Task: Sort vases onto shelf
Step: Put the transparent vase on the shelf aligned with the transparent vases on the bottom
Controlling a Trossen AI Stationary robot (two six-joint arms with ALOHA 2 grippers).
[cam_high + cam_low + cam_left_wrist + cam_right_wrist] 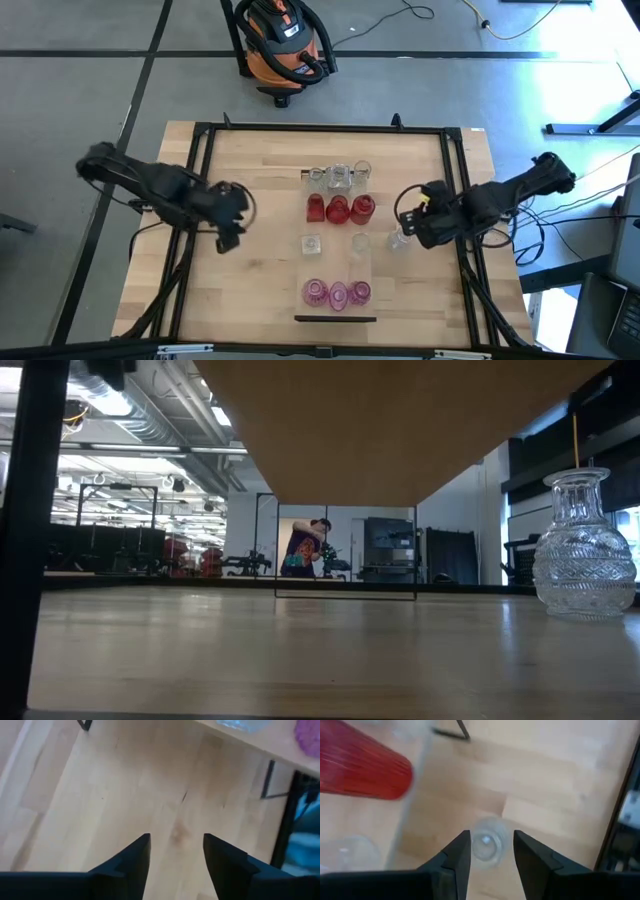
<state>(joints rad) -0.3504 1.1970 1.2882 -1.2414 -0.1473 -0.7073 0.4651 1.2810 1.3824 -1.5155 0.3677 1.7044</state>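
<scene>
Orange shop vacuum on the floor; distant person.

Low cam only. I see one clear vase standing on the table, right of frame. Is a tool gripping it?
Observer: No. The right tool is above the clear vase, fingers apart on either side of it.
Operator: Where's the left one?
Observer: The left tool is open over the tabletop, left of the shelf.
Operator: What's on the shelf?
Observer: Rows of vases: clear at the far end, then red vases, two clear ones, and pink vases nearest.
</scene>
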